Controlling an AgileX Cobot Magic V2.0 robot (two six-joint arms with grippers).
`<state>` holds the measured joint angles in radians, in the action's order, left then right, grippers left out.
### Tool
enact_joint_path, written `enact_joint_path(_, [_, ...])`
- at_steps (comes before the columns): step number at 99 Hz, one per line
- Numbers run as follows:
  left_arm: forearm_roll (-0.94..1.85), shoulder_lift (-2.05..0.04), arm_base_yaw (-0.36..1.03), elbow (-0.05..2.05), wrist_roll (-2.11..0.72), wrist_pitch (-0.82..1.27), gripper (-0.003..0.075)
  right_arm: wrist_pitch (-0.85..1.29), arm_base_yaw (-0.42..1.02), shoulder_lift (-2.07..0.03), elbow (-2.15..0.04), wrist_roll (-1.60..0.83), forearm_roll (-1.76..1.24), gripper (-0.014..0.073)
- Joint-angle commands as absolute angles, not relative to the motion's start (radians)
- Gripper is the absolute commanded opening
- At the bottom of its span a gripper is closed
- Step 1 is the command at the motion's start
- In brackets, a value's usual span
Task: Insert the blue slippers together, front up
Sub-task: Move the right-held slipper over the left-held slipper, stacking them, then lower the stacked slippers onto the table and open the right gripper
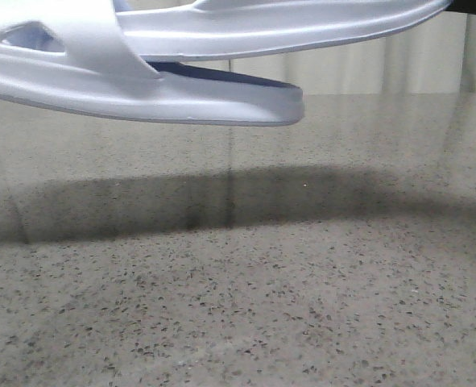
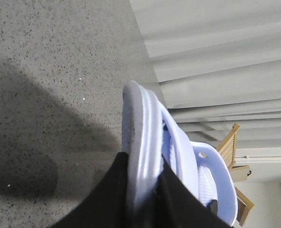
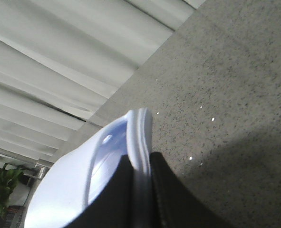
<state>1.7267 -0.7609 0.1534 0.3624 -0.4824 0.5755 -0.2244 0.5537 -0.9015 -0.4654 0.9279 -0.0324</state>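
Two pale lavender-blue moulded foam slippers (image 1: 181, 89) held aloft above speckled grey stone tabletop (image 1: 238, 306), toward far edge, one overlapping other. Smooth matte foam, thick soles, triangular strap cutout. Left gripper (image 2: 142, 194) black fingers clamped on one slipper's sole edge; right gripper (image 3: 140, 190) clamped on other's rim. Dark shadow beneath on table.

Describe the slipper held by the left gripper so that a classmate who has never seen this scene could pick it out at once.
In the front view, start from the speckled grey table and look up to the two pale slippers held in the air. The left slipper is the lower one, reaching in from the left edge. Unlike the right slipper above it, it shows a triangular cutout in its strap and a dark gap under that strap.
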Motion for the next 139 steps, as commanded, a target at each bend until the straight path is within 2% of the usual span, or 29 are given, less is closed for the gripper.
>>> enact_joint_path(1, [1.802,-0.759,0.157,0.398,-0.482,0.676,0.0016,-0.347,0.582,-0.925,-0.493,0.938,-0.013,-0.0107])
enact_joint_path(67, [1.833,-0.759,0.196,0.398,-0.482,0.709,0.0015,-0.495,0.707,-1.039,-0.493,0.94,0.013,-0.0107])
enact_joint_path(129, [1.844,-0.759,0.211,0.398,-0.487,0.774,0.0016,-0.506,0.706,-1.053,-0.493,0.936,0.013,-0.0106])
enact_joint_path(139, [1.844,-0.759,0.211,0.398,-0.495,0.774,0.0016,-0.508,0.706,-1.053,-0.493,0.914,0.013,-0.0041])
